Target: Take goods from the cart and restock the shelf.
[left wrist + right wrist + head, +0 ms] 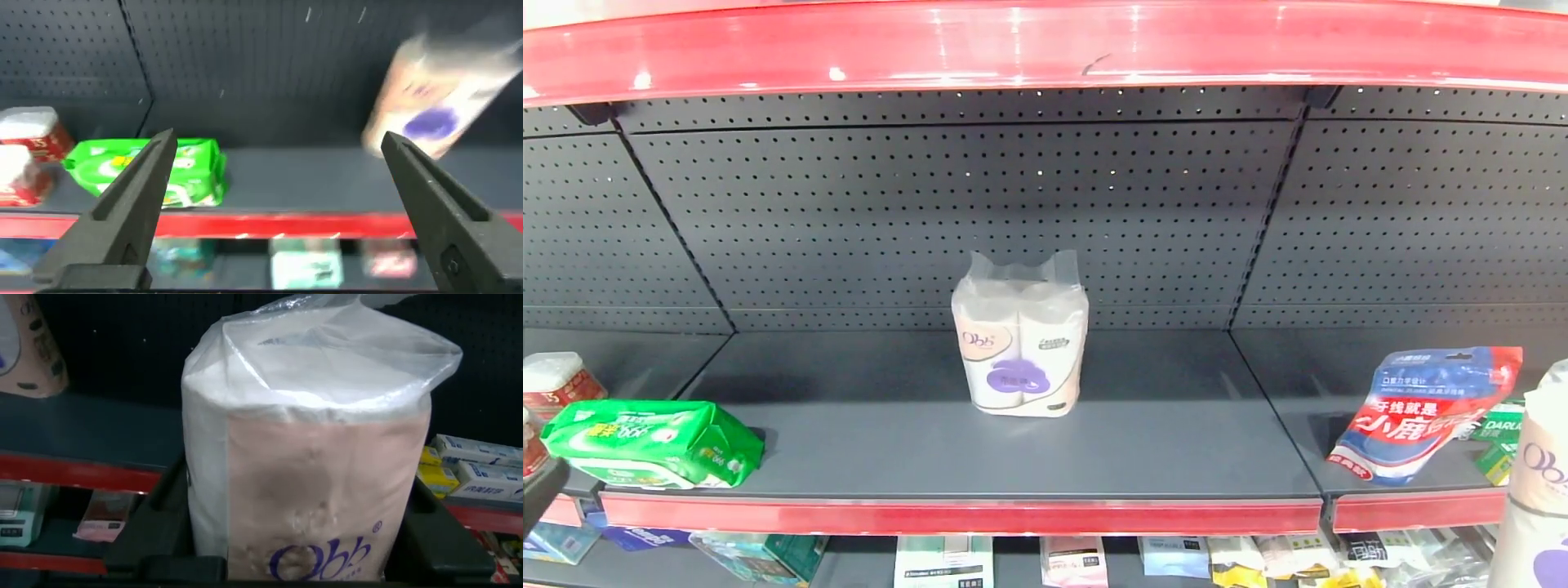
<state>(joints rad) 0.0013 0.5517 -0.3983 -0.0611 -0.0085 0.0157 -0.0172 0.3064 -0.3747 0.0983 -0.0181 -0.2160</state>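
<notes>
A pack of toilet rolls point(1020, 343) stands upright in the middle of the grey shelf board point(890, 457). It also shows blurred in the left wrist view point(437, 98). A second pack of toilet rolls point(319, 449) sits between the fingers of my right gripper point(302, 547), which is shut on it. That held pack point(1539, 482) is at the far right edge of the head view, in front of the shelf. My left gripper point(278, 139) is open with nothing in it. It faces the shelf front between a green wipes pack point(147, 170) and the standing rolls.
The green wipes pack point(654, 443) lies at the shelf's left front, with red-and-white packs point(551, 380) beside it. A blue and red pouch point(1425, 412) and small green boxes point(1499, 433) fill the right bay. A red price rail point(964, 516) edges the board, and a lower shelf holds several goods.
</notes>
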